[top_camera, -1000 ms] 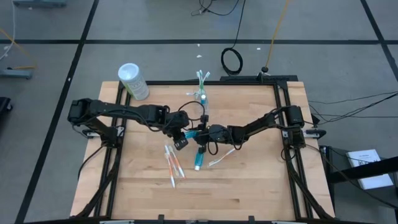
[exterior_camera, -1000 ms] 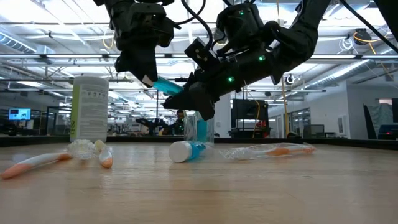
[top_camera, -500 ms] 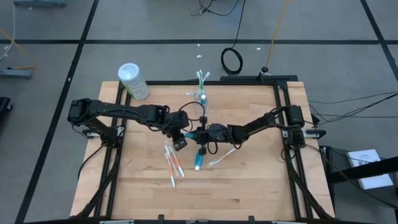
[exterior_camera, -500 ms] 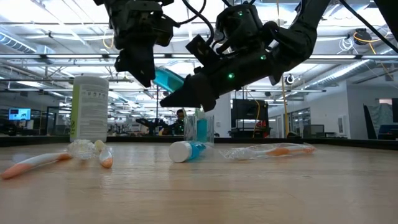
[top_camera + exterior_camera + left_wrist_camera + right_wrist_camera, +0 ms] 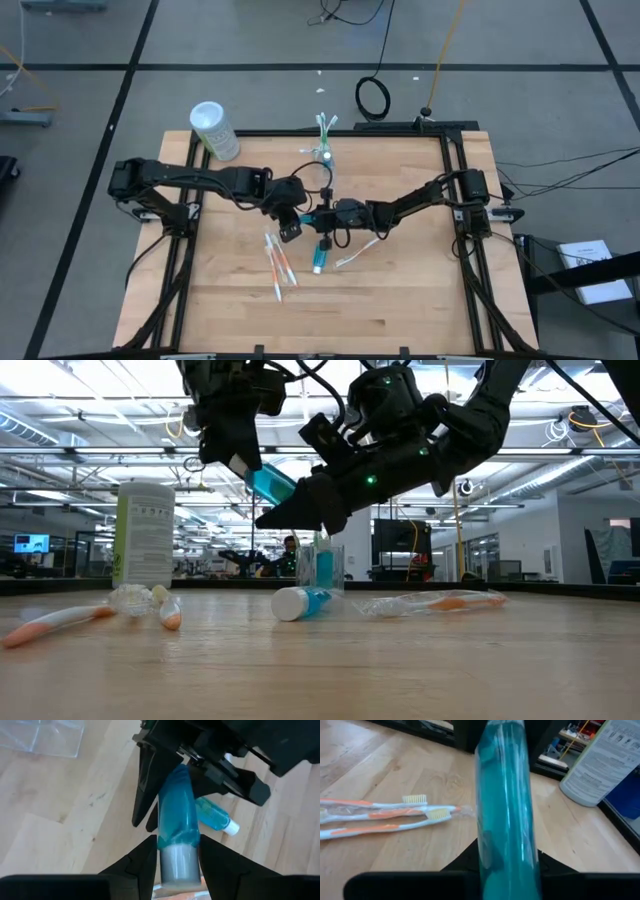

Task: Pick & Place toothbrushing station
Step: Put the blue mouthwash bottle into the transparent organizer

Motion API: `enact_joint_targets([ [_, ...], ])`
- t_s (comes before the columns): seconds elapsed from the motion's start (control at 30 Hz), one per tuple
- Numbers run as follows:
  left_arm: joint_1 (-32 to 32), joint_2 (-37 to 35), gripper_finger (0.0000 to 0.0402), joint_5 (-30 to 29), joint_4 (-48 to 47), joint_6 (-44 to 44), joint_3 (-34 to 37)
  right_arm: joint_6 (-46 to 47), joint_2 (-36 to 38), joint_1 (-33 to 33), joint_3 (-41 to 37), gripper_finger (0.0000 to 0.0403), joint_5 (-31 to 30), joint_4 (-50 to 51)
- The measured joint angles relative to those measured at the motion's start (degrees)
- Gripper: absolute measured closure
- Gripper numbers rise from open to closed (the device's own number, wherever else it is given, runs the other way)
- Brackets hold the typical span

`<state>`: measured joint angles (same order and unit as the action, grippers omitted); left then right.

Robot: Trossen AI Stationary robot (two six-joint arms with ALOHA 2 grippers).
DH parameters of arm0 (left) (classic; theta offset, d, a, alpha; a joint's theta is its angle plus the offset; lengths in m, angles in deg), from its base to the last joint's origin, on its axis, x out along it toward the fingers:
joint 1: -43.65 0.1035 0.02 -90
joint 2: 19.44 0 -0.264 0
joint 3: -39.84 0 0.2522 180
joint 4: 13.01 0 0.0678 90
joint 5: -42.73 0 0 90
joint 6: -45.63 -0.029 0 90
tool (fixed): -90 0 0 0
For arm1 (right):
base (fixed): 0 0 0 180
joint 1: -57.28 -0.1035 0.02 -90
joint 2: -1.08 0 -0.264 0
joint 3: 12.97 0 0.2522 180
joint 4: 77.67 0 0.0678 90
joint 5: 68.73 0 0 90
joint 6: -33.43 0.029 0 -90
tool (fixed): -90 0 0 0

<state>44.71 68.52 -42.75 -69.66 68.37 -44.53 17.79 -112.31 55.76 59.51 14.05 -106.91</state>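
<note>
A: Toothpaste tube (image 5: 268, 482), blue with a white cap, hangs in the air at the upper middle of the low view, tilted, well above the wood. Start bigger, though: the table (image 5: 400, 300) fills the centre of the high view, with both arms meeting over its middle.

B: Which one has the tube?

A: Both grippers. In the left wrist view the two fingers pinch the tube at the white cap end. The right gripper (image 5: 300, 510) has the tube's other end pinched between its fingers.

B: Next in size?

A: The white canister (image 5: 215, 130) with green print, at the table's upper left corner in the high view. Then the clear cup (image 5: 320, 567), standing behind the centre in the low view with something blue inside.

B: And on the wood?

A: A second tube (image 5: 319, 256) lies just below centre in the high view. Orange toothbrushes (image 5: 278, 263) lie to its left, another wrapped toothbrush (image 5: 356, 254) to its right, and green brushes (image 5: 324, 128) at the upper edge.
</note>
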Motion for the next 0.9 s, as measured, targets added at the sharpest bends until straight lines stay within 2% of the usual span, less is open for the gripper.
enact_joint_targets([
  [0.27, -0.6, -2.6, 0.0256, -4.4, 1.3, -0.1, -0.1, 0.0, 0.0, 0.0, 0.0, 0.0351, 0.0, -2.2],
  [0.47, -0.8, -2.9, 0.0256, -4.8, 2.8, -0.4, -0.1, 0.0, 0.0, 0.0, 0.0, 0.0358, -0.1, -3.1],
  [0.6, -1.6, -6.4, 0.0256, -6.8, 6.3, -2.9, -0.1, 0.2, 0.0, 0.0, 0.0, 0.0356, -0.1, -3.5],
  [0.9, -7.4, -15.4, 0.0256, -17.7, 7.0, -10.5, 0.5, 0.2, 0.9, 0.0, 0.0, 0.0357, -0.2, -4.7],
])
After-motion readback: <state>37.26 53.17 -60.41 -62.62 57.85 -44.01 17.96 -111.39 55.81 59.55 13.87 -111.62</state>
